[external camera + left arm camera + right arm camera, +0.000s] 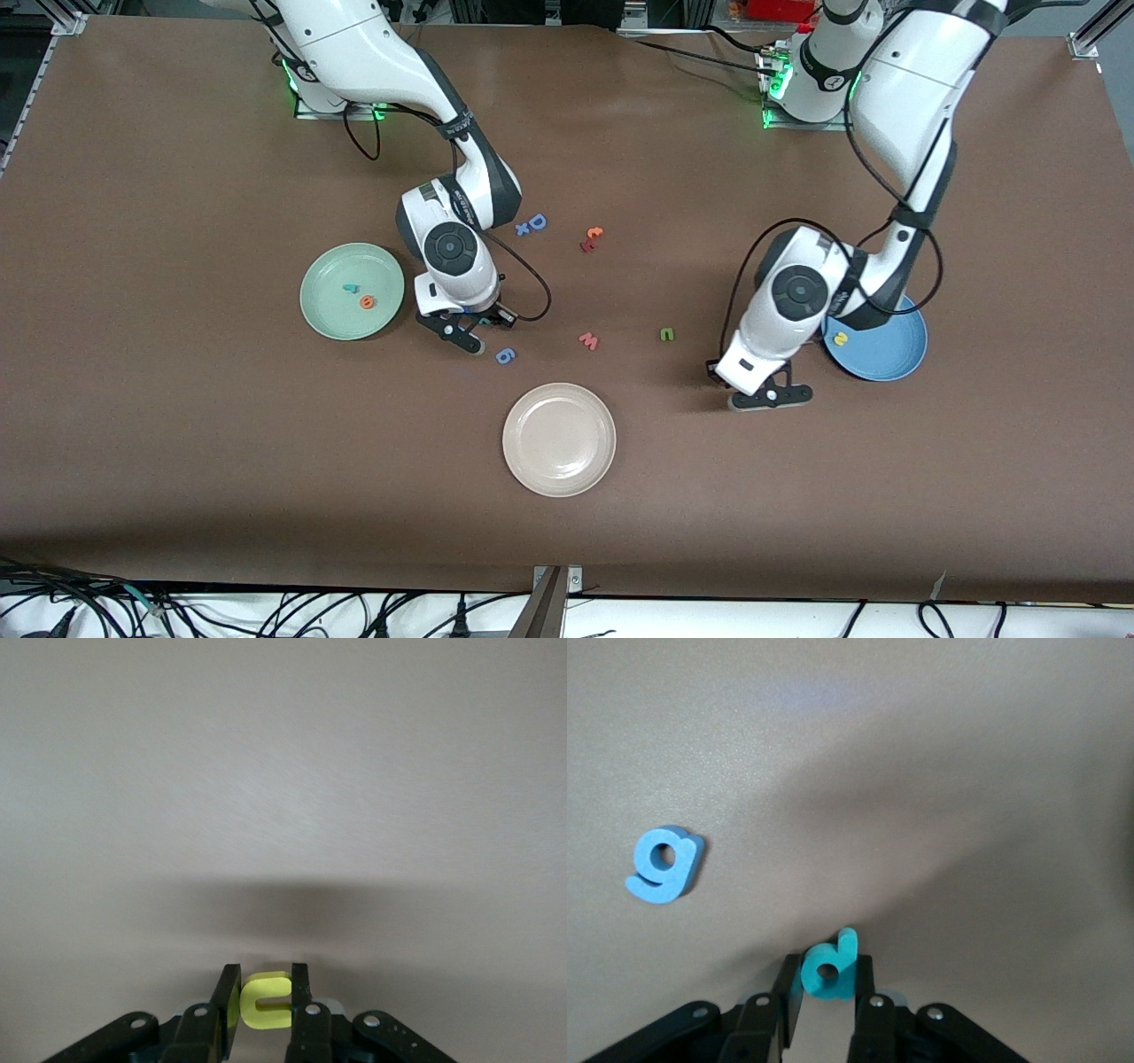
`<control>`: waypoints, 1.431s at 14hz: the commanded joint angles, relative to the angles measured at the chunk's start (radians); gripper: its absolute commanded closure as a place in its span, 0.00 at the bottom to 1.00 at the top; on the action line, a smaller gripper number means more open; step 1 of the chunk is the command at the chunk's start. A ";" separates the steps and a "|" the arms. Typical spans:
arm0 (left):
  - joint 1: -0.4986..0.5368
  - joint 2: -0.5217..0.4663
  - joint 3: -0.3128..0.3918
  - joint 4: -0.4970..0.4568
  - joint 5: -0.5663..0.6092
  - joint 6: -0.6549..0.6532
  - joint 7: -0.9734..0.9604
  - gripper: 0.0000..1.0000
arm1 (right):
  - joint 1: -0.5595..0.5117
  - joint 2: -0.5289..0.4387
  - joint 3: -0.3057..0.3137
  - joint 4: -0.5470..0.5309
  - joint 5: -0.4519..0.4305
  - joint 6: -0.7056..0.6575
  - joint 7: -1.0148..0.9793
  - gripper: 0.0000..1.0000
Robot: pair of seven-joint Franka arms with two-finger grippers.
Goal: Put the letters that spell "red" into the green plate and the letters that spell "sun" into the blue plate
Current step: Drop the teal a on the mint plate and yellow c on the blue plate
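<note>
Cream plate [559, 439] nearest, well apart from both pincers (each gripping).

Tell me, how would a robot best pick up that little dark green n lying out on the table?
Probably from straight above, pinching the dark green n across its two outer legs. It lies flat on the brown table with open space around it, so the fingers could drop down either side; its thin edges look like the only faces to squeeze.
</note>
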 commanded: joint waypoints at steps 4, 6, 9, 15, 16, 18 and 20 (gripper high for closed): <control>0.102 -0.110 0.021 -0.092 -0.018 -0.014 0.404 0.81 | 0.002 -0.124 -0.117 0.001 -0.009 -0.250 -0.268 0.90; 0.116 -0.133 0.039 -0.116 -0.054 -0.015 0.513 0.81 | 0.002 -0.181 -0.166 -0.039 -0.008 -0.280 -0.380 0.90; 0.160 -0.173 0.050 -0.170 -0.094 -0.017 0.688 0.79 | 0.002 -0.271 -0.228 -0.158 -0.008 -0.286 -0.514 0.90; 0.207 -0.210 0.074 -0.256 -0.098 -0.020 0.934 0.79 | 0.000 -0.338 -0.329 -0.347 0.003 -0.257 -0.706 0.90; 0.208 -0.211 0.076 -0.273 -0.098 -0.018 0.960 0.79 | 0.002 -0.334 -0.329 -0.368 0.003 -0.246 -0.706 0.90; 0.220 -0.211 0.076 -0.303 -0.098 -0.017 0.988 0.78 | 0.002 -0.336 -0.328 -0.445 0.003 -0.168 -0.709 0.90; 0.225 -0.208 0.077 -0.316 -0.099 -0.017 1.026 0.75 | 0.002 -0.336 -0.326 -0.519 0.005 -0.070 -0.711 0.90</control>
